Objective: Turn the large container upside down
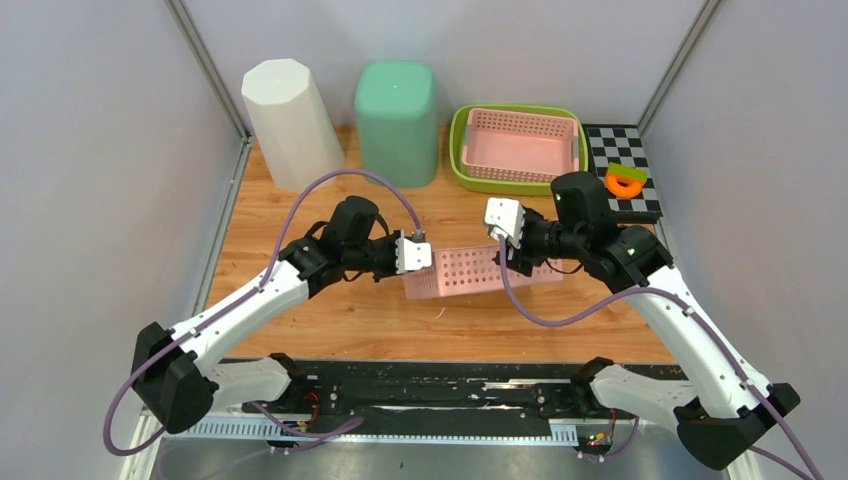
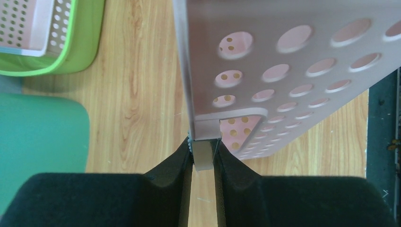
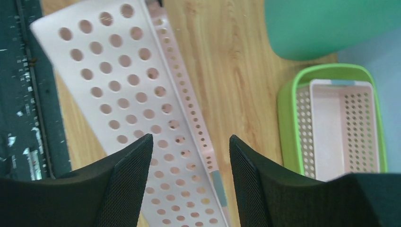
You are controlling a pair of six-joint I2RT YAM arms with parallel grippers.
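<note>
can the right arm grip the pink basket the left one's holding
Probably yes: the right gripper is open at the free end of the pink basket, its rim lying beyond the fingertips, nothing in the way. The left gripper pinches the other end.

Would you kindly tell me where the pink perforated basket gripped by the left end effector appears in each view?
Top external: basket at picture centre.
Left wrist: basket upper right, rim pinched by left end effector.
Right wrist: basket left of centre, tilted.
Shared landmark: green tray.
</note>
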